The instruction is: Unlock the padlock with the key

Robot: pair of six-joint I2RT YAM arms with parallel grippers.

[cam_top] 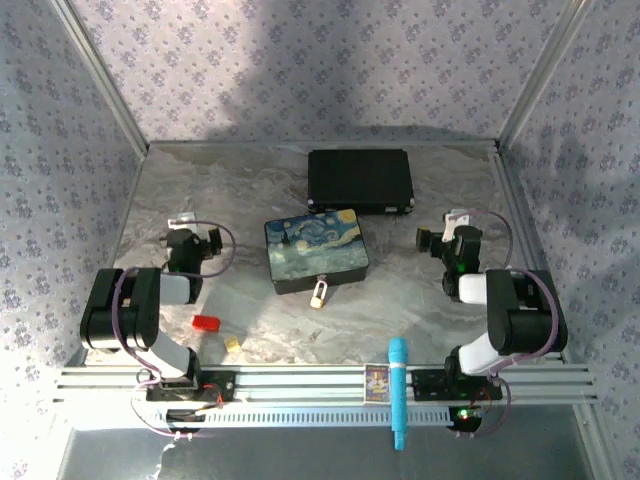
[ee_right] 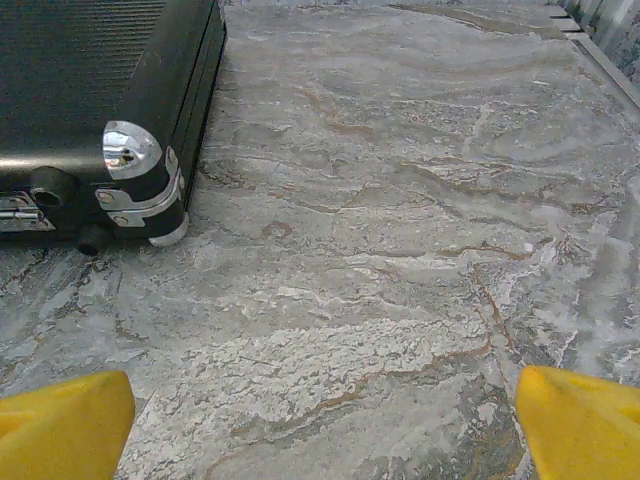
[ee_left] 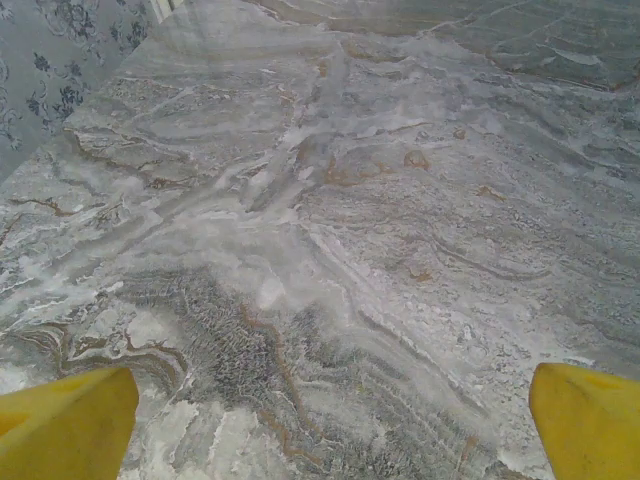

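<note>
The padlock [cam_top: 319, 294], tiny and brass-gold, hangs at the front edge of the painted starry-night box [cam_top: 316, 252] in the middle of the table. The key is out of view. My left gripper [cam_top: 191, 238] stands open to the left of the box, well apart from it. In the left wrist view its yellow fingers [ee_left: 62, 425] frame bare marble, with the left gripper [ee_left: 330, 392] holding nothing. My right gripper [cam_top: 446, 232] is open to the right of the box. In the right wrist view the right gripper [ee_right: 325, 392] also spans bare table.
A black case [cam_top: 360, 180] lies at the back centre; its metal-capped corner [ee_right: 130, 160] shows ahead-left of the right gripper. A red block [cam_top: 206, 323] and a small yellow block [cam_top: 232, 343] lie front left. A blue pen-like object [cam_top: 398, 390] rests on the front rail.
</note>
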